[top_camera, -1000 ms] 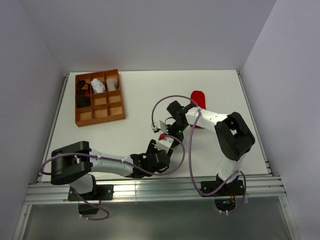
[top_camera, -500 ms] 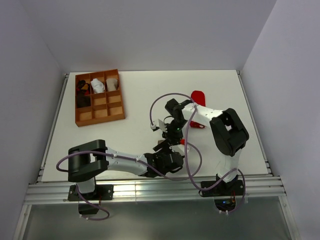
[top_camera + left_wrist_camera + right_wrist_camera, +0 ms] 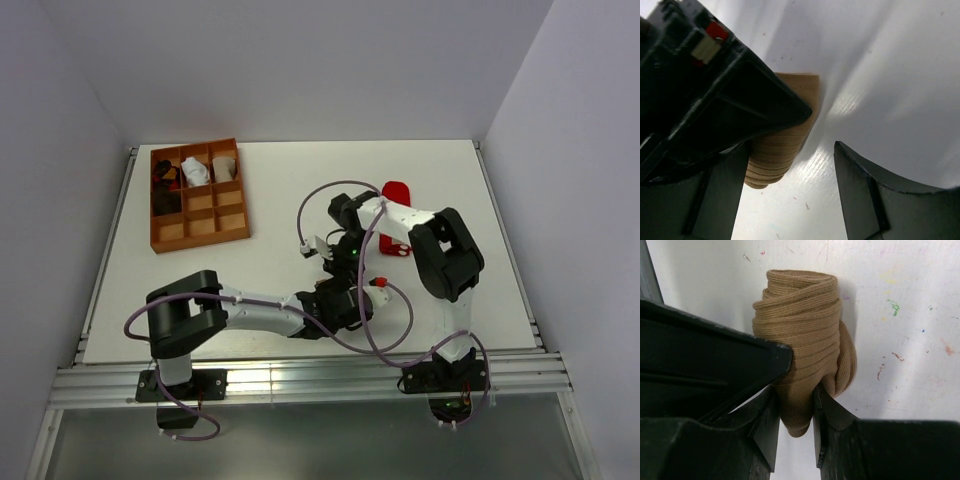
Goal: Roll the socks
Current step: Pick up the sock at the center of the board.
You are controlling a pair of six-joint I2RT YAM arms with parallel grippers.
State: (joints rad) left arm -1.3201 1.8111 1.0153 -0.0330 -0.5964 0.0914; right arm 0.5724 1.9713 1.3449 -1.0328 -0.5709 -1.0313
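Observation:
A tan sock [image 3: 800, 325], rolled into a tight bundle, lies on the white table. My right gripper [image 3: 795, 425] is shut on the near end of the roll, one finger on each side. In the left wrist view the same tan sock [image 3: 785, 140] shows just beyond my left gripper [image 3: 790, 195], half covered by the right gripper's black body. The left jaws stand wide open over bare table, apart from the sock. From above, both grippers meet mid-table, left gripper [image 3: 345, 300] near, right gripper [image 3: 342, 262] behind, hiding the tan sock. A red sock [image 3: 397, 191] lies behind the right arm.
A brown wooden tray [image 3: 200, 232] with several compartments stands at the back left, holding small white bundles [image 3: 195, 172] and dark ones [image 3: 163, 176] in its far row. Purple cables [image 3: 375, 325] loop around both arms. Grey walls close in the table on three sides.
My left arm has swung to the right, bringing its gripper close beside the right gripper, and its jaws have opened wider. The right gripper has kept its hold on the tan sock.

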